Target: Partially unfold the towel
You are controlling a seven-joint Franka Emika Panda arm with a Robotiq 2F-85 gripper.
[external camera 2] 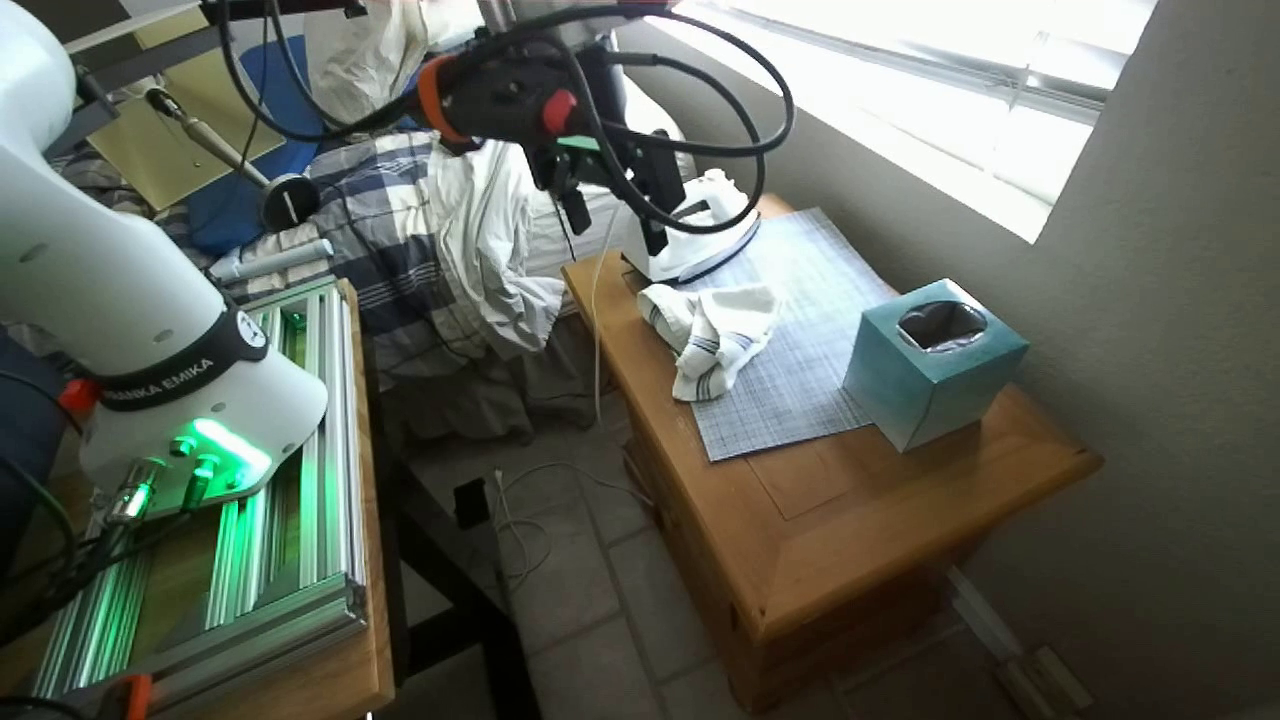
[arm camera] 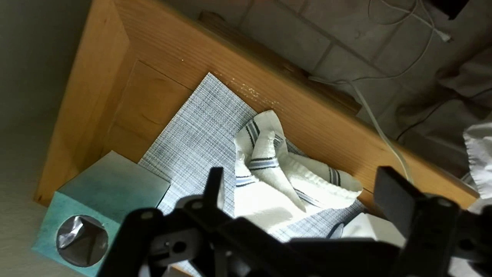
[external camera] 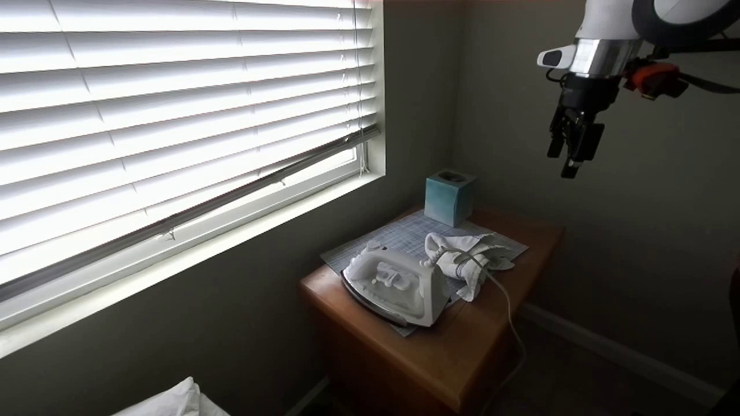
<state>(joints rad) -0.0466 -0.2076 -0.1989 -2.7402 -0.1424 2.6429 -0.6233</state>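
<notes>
Since the task calls for a steady base within reach, the wooden worktop carries the whole group. On it lies a grey woven mat, probably put there to shield the surface from heat. The white iron sits at one end of the mat and the teal box near the opposite end, which leaves the stretch between them for handling. There lies the towel, bunched in creased folds just beside the iron, mostly on the mat but lapping over its edge onto the worktop; whether it touches the iron I cannot tell. Its unfolding looks to me not yet done. Well above it hang the jaws, spread wide with nothing between them and pointed down, I judge, so they can straddle a raised fold and pinch it. Thinnest of all, the cord shows in front of the towel in an exterior view, then drops past the worktop's side; if the two touch, lifting could drag both.
</notes>
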